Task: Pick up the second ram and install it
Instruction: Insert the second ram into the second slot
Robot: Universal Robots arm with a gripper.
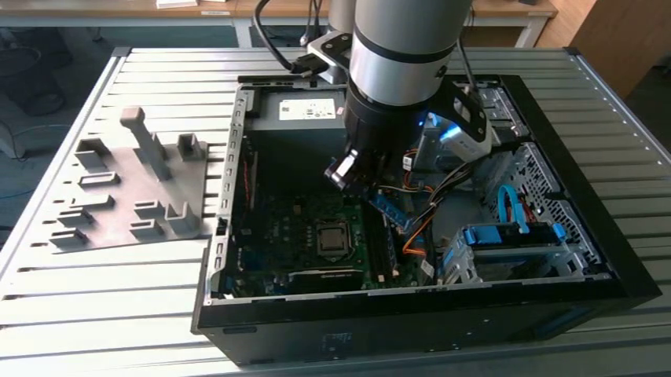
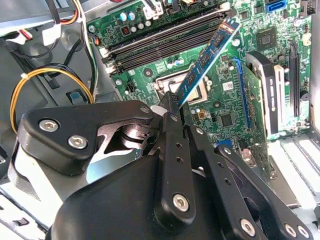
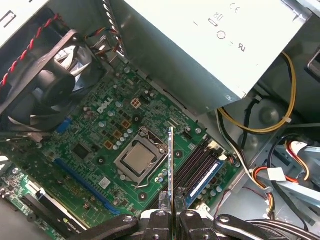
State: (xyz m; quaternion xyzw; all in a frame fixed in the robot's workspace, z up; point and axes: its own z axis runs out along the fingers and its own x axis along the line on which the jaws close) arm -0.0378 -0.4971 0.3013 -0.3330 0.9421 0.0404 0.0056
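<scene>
My gripper is shut on the second ram, a thin blue-green stick with black chips. It holds the stick by one end, tilted, above the motherboard inside the open computer case. In the first wrist view the ram shows edge-on, rising from the gripper between the processor socket and the memory slots. In the exterior view the ram slants down below the gripper, over the board's right side. The long black memory slots lie beyond the stick's far end.
A grey slotted tray lies on the ribbed table at the exterior view's left. Inside the case are a power supply, a fan, yellow and orange cables and blue drive brackets. An expansion card stands near the slots.
</scene>
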